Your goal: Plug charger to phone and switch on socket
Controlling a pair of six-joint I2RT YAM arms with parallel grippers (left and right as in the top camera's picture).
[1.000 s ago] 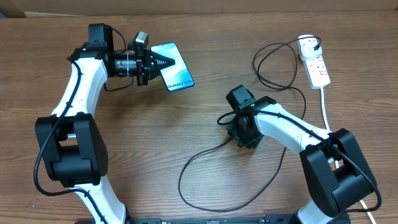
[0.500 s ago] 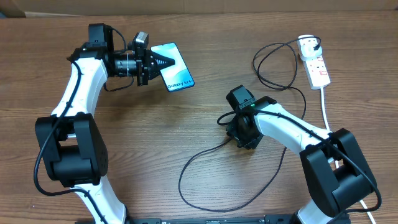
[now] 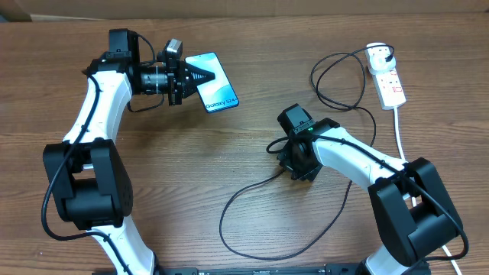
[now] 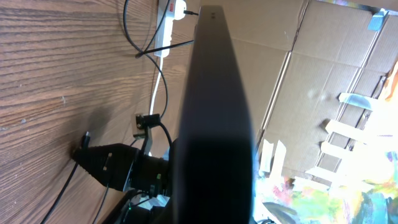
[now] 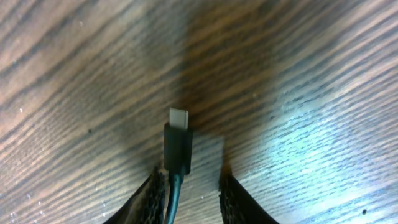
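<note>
- While clamped by its left edge in the left gripper, 1 phone at upper left of the overhead view, screen up; seen edge-on as a dark slab in the left wrist view.
- 2 grippers in all; right gripper at centre, pointed down at the table, fingers narrowly apart.
- 1 charger, looping across lower centre; 1 plug tip lying on the wood between those fingers, against the one at frame left, clear of the other.
- 1 socket at upper right, with 1 white cord and 1 white plug.
</note>
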